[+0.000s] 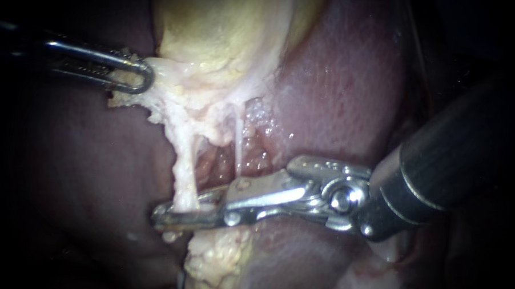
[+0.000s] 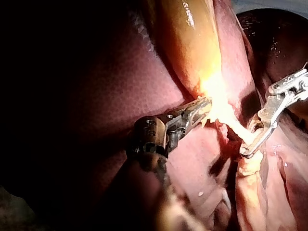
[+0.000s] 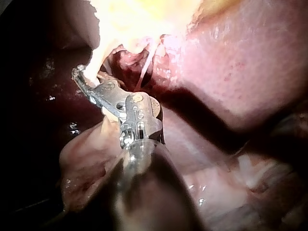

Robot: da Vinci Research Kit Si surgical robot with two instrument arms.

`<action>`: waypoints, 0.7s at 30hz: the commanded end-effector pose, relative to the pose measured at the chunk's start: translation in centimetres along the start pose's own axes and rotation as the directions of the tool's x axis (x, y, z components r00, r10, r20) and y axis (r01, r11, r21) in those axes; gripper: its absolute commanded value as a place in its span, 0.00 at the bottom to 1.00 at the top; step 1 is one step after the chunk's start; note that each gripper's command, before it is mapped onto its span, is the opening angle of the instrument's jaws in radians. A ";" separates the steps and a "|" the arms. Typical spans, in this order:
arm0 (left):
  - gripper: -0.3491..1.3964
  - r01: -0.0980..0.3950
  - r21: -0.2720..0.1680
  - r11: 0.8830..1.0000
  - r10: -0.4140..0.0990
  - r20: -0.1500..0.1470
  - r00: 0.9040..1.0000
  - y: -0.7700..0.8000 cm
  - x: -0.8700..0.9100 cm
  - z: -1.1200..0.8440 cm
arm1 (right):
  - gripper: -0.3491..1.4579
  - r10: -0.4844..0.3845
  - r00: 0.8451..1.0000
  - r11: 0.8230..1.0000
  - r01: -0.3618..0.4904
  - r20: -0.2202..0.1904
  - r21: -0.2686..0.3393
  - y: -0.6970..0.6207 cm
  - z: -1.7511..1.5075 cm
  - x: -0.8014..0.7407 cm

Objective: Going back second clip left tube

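Left instrument (image 1: 135, 76): jaws clamped on gallbladder (image 1: 215, 34) neck tissue. Right instrument (image 1: 172, 212): jaws narrow, closed across left tube (image 1: 183, 167), low down. Dissection step, apparently. Next: release, withdraw straight, clear of both 2 tubes.

Left tube (image 1: 183, 165): pale, stretched, near-upright, hanging below gallbladder (image 1: 215, 34)

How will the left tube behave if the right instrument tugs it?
Likely floppy: the left tube looks like a thin pale strand, strung between the gallbladder and the right instrument. Probably slippery; the liver around it glistens wet. Possibly fragile: its edges look frayed, so a hard tug might tear it.
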 end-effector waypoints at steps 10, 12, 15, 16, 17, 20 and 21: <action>0.00 0.000 0.000 1.000 0.000 0.000 1.000 0.00 0.00 0.00 | 0.45 -0.001 0.997 0.997 0.007 -0.074 0.079 0.09 0.13 -0.06; 0.00 0.000 0.000 1.000 0.000 0.000 1.000 0.00 0.00 0.00 | 0.46 -0.002 0.997 0.996 0.010 -0.084 0.085 0.11 0.16 -0.08; 0.00 0.000 0.000 1.000 0.000 0.000 1.000 0.01 -0.01 -0.01 | 0.47 -0.005 0.996 0.997 0.012 -0.084 0.082 0.18 0.20 -0.11; 0.00 0.000 0.000 1.000 0.000 0.000 1.000 0.02 -0.01 -0.01 | 0.47 -0.006 0.997 0.996 0.013 -0.083 0.083 0.21 0.20 -0.12; 0.00 0.000 0.001 1.000 0.000 0.000 1.000 0.02 -0.01 0.00 | 0.47 -0.006 0.997 0.997 0.013 -0.083 0.081 0.25 0.21 -0.14; 0.00 0.000 0.001 1.000 0.000 0.000 1.000 0.02 -0.01 0.00 | 0.47 -0.023 0.995 0.998 0.028 -0.096 0.054 0.40 0.24 -0.20; 0.00 0.000 0.001 1.000 0.000 0.000 1.000 0.02 -0.01 0.00 | 0.47 -0.049 0.994 0.998 0.053 -0.101 0.038 0.49 0.25 -0.24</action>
